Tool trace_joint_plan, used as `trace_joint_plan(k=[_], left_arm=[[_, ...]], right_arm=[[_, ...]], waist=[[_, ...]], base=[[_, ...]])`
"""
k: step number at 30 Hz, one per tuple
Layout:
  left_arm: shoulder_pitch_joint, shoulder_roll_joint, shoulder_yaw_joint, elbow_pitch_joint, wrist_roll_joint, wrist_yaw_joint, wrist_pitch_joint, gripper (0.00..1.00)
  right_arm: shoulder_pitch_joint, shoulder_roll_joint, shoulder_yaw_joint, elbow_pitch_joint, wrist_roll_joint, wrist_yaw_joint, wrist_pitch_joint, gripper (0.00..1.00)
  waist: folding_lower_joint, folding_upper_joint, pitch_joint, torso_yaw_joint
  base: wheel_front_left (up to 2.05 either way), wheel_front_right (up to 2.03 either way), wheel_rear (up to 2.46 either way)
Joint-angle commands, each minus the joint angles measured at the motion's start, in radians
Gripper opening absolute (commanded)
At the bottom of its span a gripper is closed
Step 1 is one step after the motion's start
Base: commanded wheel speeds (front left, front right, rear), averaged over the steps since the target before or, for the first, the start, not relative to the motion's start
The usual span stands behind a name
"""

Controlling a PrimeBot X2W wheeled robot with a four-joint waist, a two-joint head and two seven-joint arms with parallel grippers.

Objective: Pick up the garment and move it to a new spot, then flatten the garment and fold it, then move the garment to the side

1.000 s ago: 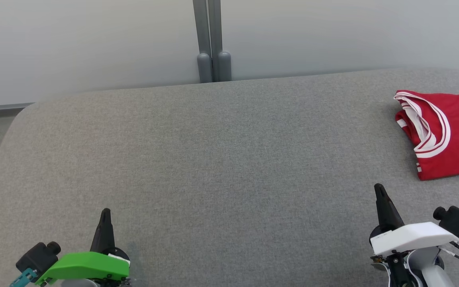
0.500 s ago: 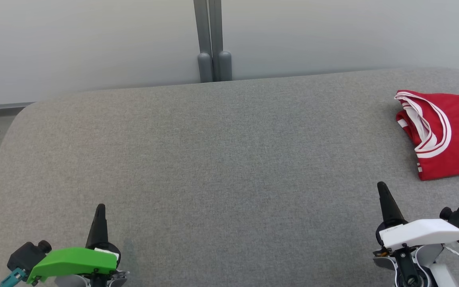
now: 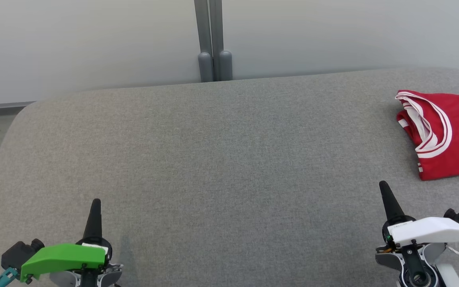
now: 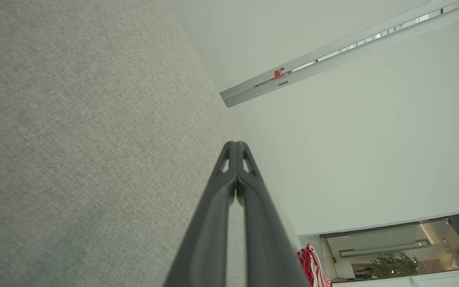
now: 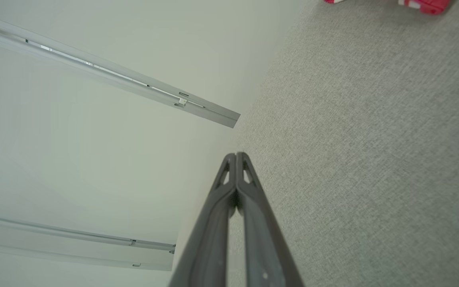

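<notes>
Red sleeveless jersey with white-striped trim (image 3: 448, 135) lies in a compact folded stack at about three o'clock on the grey fabric-covered tabletop (image 3: 213, 159), running off the right edge of the head view. It looks folded and set well to the side, so I judge the pick-up, flattening, folding and final move all done. Its right-hand part is cut off by the frame, so the fold may be less tidy there than it seems.

Left gripper with the green housing (image 3: 95, 204) sits at seven o'clock, its two dark fingers (image 4: 209, 231) pressed together on nothing. Right gripper with the white housing (image 3: 384, 187) sits at five o'clock, likewise closed and empty, near the jersey but apart from it. Little seems left beyond drawing both grippers back.
</notes>
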Motion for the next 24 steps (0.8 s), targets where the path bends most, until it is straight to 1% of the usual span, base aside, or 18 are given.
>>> trace_joint_plan(k=[1,24], left_arm=[[-0.024,0.007,0.008,-0.009,-0.022,-0.009,0.007,0.00],[-0.044,0.007,0.049,-0.008,-0.196,-0.032,0.062,0.00]], right_arm=[[-0.021,-0.006,-0.006,-0.004,0.028,0.000,0.008,0.00],[-0.029,-0.004,-0.034,0.000,0.228,0.000,0.063,0.00]], waist=[[0.0000,-0.0001,0.000,0.000],[0.0000,-0.0001,0.002,0.003]], base=[[0.00,0.00,0.00],[0.00,0.00,0.00]])
